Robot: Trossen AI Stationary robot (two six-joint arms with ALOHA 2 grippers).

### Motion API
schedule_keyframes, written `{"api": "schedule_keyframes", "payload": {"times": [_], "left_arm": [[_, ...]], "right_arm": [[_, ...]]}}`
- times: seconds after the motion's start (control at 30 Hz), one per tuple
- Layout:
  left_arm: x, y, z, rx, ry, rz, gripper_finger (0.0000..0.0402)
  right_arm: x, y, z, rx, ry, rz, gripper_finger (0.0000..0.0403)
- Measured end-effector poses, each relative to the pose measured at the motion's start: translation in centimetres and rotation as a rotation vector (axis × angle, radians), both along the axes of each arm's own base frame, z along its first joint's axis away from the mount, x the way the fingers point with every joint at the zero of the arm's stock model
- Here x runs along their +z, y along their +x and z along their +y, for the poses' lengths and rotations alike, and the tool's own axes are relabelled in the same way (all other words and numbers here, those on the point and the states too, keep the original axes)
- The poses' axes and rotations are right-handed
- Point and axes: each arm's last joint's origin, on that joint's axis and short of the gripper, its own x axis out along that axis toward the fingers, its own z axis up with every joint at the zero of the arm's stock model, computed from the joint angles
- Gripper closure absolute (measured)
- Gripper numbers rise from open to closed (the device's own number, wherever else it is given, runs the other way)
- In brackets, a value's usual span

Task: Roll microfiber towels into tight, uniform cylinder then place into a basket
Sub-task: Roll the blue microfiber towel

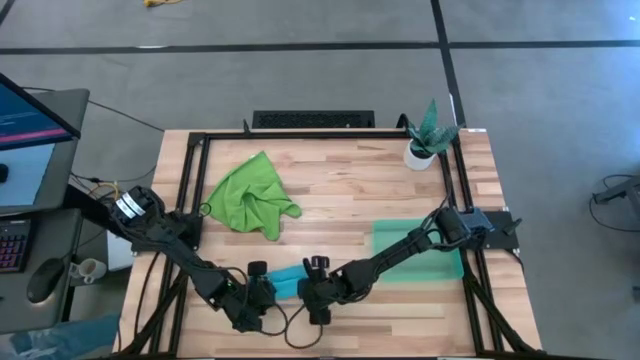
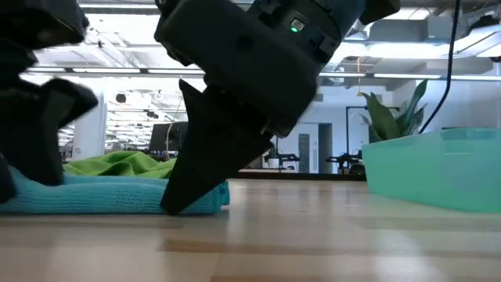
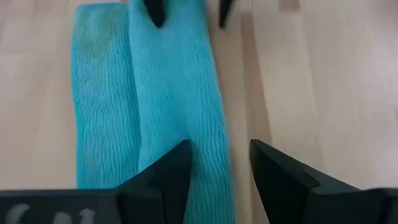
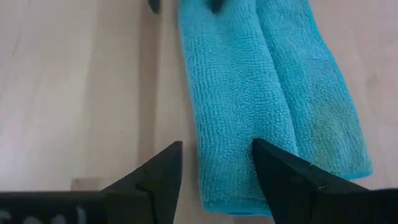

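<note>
The blue towel (image 1: 285, 280) lies on the table near its front edge as a narrow strip of two side-by-side folds (image 3: 155, 93). My left gripper (image 1: 262, 292) stands open at its left end, fingers (image 3: 219, 149) either side of one fold. My right gripper (image 1: 313, 292) stands open at its right end (image 4: 216, 149), pointing steeply down, one fingertip low by the towel's end in the low view (image 2: 172, 205). The green towel (image 1: 250, 195) lies crumpled at the far left. The teal basket (image 1: 420, 252) stands at the right. My left gripper's fingers straddle one fold of the blue towel (image 3: 211, 168) at its left end, slanting down; I cannot tell whether they touch it. My right gripper's fingers straddle the same fold (image 4: 227, 162) at the right end, slanting down; whether they touch the cloth cannot be told.
A potted plant (image 1: 428, 140) stands at the far right corner. A black frame rail (image 1: 300, 135) runs around the tabletop. Bare wood lies between the green towel and the basket (image 1: 340, 200).
</note>
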Motion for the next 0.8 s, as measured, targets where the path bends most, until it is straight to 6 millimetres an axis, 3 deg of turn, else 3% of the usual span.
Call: {"api": "schedule_keyframes", "payload": {"times": [0.23,0.57,0.8], "left_arm": [[2.5,-0.8,0.0,0.008,0.148,0.162,0.0244],[-1.3,-2.0,0.0,0.06,0.254,0.23,0.0244],[-1.6,-2.0,0.0,0.082,0.268,0.237,0.0246]], "right_arm": [[-0.6,0.0,-0.2,-0.031,0.034,0.027,0.0233],[-0.5,0.0,0.1,-0.014,0.05,0.026,0.0261],[-0.5,-0.2,0.4,-0.005,0.05,0.027,0.0267]]}}
